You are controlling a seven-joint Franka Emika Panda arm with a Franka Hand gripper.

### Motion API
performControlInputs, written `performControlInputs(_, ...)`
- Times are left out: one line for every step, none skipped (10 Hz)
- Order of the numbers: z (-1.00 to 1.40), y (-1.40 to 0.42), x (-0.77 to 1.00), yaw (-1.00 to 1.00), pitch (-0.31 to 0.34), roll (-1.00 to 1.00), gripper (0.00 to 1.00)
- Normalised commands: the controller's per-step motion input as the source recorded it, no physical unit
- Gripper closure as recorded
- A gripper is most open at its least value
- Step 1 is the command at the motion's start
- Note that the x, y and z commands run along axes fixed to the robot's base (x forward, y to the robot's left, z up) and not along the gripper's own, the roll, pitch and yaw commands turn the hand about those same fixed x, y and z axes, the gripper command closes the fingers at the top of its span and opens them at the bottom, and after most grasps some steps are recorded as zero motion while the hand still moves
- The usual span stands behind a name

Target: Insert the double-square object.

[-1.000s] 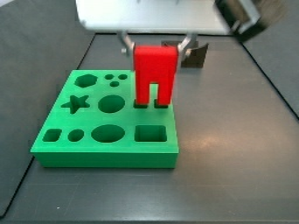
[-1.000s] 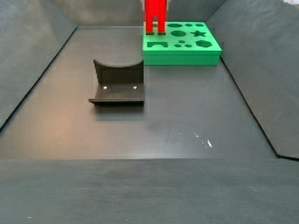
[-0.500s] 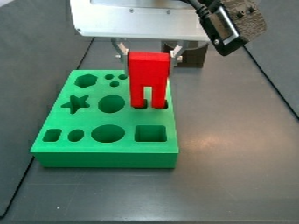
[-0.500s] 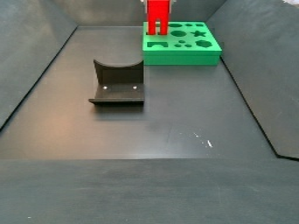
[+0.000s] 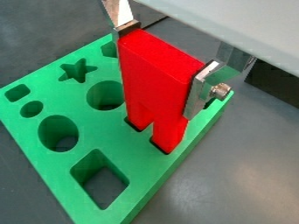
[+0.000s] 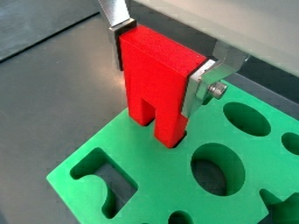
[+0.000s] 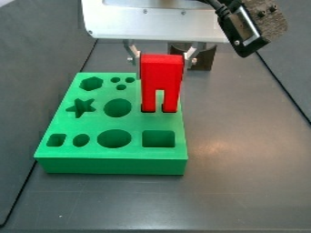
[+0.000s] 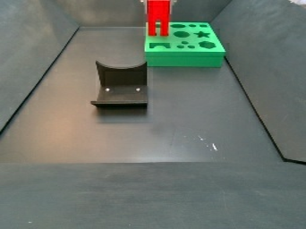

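the gripper (image 5: 163,63) holds the double-square object (image 5: 158,87) upright, one silver finger (image 5: 208,86) pressed on each side of its solid upper body, the jaws set narrow to its width. below the fingers the two square legs point down at the green board (image 5: 152,184); in both wrist views (image 6: 159,83) the leg tips stand at the board's top face, at the edge row of holes, and whether they have entered cannot be told. in a side view (image 7: 161,80) the block sits about as high against the board as half a second ago, but slightly lower than a second ago, so the arm has brought it down. this suggests the insertion step is under way but not finished: most of the legs are above the surface. beyond the fingers lie the other openings, a round hole (image 5: 59,133), a star hole (image 5: 77,70) and a square hole (image 5: 100,180), all vacant. farthest from the fingers, well apart from the board, a dark fixture (image 8: 120,86) stands on the floor (image 8: 167,161) in a side view.
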Motion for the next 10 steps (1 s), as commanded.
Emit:
performControlInputs(-0.4, -0.07, 0.0, 0.0, -0.013, -0.07, 1.0)
performControlInputs(-0.49, 0.0, 0.0, 0.0, 0.0, 0.0, 1.0)
performControlInputs(-0.49, 0.12, 0.0, 0.0, 0.0, 0.09, 1.0)
performControlInputs(-0.43, 0.18, 0.0, 0.01, 0.0, 0.15, 1.0)
performControlInputs(-0.37, 0.17, 0.0, 0.0, 0.0, 0.13, 1.0)
performControlInputs(-0.33, 0.11, 0.0, 0.0, 0.0, 0.02, 1.0)
performControlInputs(-0.29, 0.07, 0.0, 0.0, 0.0, 0.0, 1.0)
performControlInputs(-0.23, 0.05, 0.03, -0.02, 0.0, -0.07, 1.0)
performControlInputs(-0.11, 0.13, 0.0, -0.03, 0.0, -0.11, 1.0)
performControlInputs(0.0, 0.01, 0.01, 0.0, 0.0, -0.01, 1.0)
